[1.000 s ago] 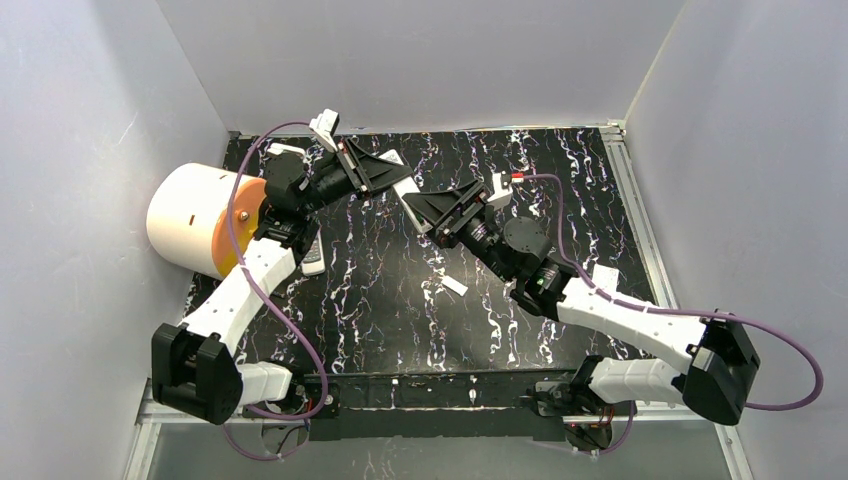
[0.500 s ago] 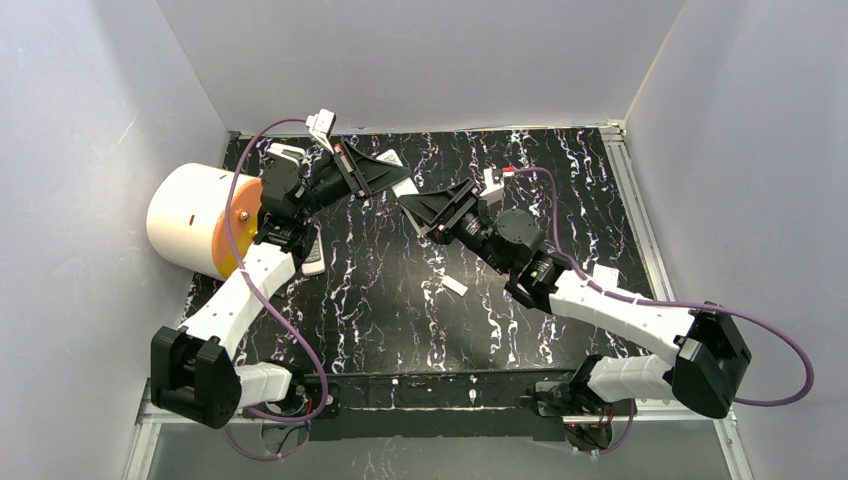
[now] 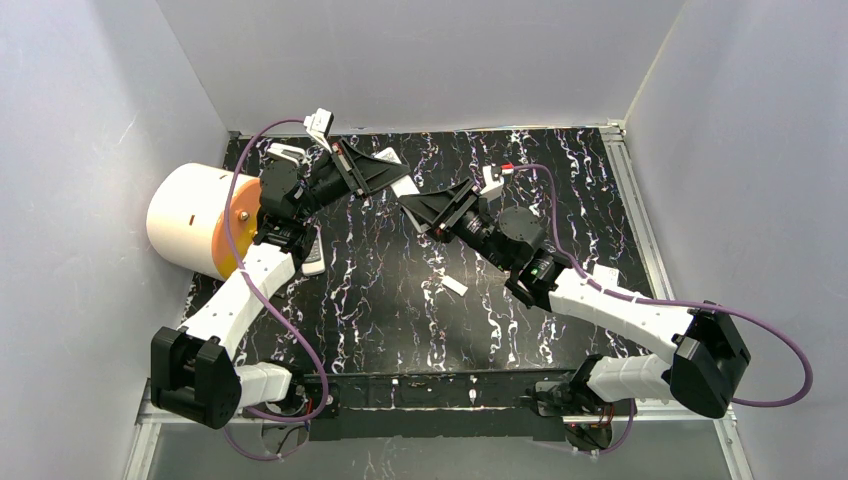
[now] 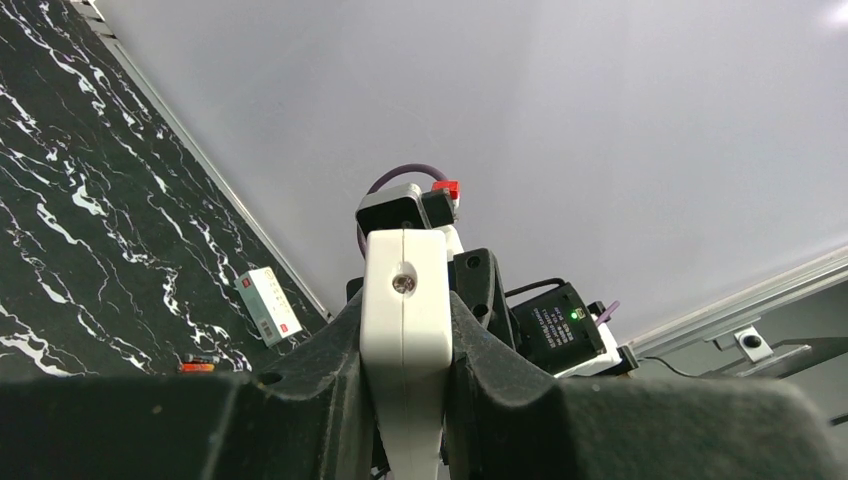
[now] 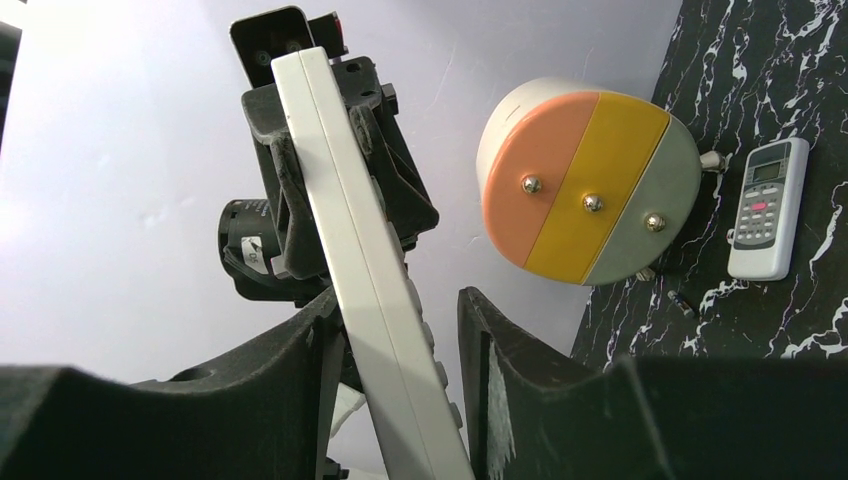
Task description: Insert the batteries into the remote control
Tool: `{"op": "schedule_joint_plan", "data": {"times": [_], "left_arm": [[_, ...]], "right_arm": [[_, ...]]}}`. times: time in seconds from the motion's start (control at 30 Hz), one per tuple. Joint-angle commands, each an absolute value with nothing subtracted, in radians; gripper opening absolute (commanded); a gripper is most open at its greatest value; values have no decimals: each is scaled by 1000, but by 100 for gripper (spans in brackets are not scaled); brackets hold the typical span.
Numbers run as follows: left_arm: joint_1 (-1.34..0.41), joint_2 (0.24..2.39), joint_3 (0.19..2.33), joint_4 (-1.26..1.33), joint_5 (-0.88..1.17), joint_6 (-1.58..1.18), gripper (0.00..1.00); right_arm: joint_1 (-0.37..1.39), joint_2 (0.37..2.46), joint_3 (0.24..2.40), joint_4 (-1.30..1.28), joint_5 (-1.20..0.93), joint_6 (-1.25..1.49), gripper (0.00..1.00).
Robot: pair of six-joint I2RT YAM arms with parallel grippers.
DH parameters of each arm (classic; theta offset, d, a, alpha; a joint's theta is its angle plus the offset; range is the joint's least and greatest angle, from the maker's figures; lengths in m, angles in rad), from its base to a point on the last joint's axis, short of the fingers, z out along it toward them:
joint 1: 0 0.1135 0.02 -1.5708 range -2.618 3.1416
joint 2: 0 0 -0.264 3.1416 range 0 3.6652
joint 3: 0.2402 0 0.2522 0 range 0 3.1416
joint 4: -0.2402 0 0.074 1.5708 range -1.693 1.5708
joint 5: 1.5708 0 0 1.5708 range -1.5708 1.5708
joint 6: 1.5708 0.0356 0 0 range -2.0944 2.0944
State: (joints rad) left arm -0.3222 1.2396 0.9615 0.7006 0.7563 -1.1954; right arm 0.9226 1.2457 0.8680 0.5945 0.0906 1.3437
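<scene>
My left gripper (image 3: 385, 166) is shut on a white remote control (image 3: 406, 188), which it holds in the air over the back of the table. In the left wrist view the remote (image 4: 405, 310) stands edge-on, clamped between both fingers of that gripper (image 4: 405, 345). My right gripper (image 3: 421, 208) straddles the remote's other end. In the right wrist view the remote (image 5: 355, 240) rests against the left finger, and a gap separates it from the right finger (image 5: 500, 360). One orange-red battery (image 4: 197, 366) lies on the table. A slim dark battery (image 5: 682, 304) lies near the drum.
A white drum with an orange, yellow and grey face (image 3: 198, 221) lies at the left wall. A second, smaller remote (image 3: 313, 256) lies beside it on the black marbled table (image 3: 380, 300). A small white flat piece (image 3: 455, 285) lies mid-table, and a white box (image 3: 604, 275) by the right arm.
My right gripper has come in around the free end of the remote and its jaws have narrowed. The left gripper has kept its hold and barely moved.
</scene>
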Motion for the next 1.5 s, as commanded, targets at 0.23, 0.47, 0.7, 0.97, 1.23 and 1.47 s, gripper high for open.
{"op": "schedule_joint_plan", "data": {"times": [0.23, 0.47, 0.7, 0.97, 1.23, 1.47], "left_arm": [[-323, 1220, 979, 740, 770, -1228, 0], [-324, 1244, 994, 740, 777, -1341, 0], [-323, 1237, 972, 741, 770, -1401, 0], [-324, 1230, 955, 729, 764, -1359, 0], [-324, 1235, 958, 729, 767, -1352, 0], [-324, 1236, 965, 724, 768, -1349, 0]], "right_arm": [[914, 1247, 863, 728, 52, 1323, 37], [913, 1264, 834, 792, 34, 1294, 31], [909, 1264, 789, 893, 46, 1314, 80], [882, 1221, 787, 871, 18, 1294, 79], [855, 1197, 777, 817, -26, 1267, 55], [853, 1200, 798, 771, -80, 1180, 46]]}}
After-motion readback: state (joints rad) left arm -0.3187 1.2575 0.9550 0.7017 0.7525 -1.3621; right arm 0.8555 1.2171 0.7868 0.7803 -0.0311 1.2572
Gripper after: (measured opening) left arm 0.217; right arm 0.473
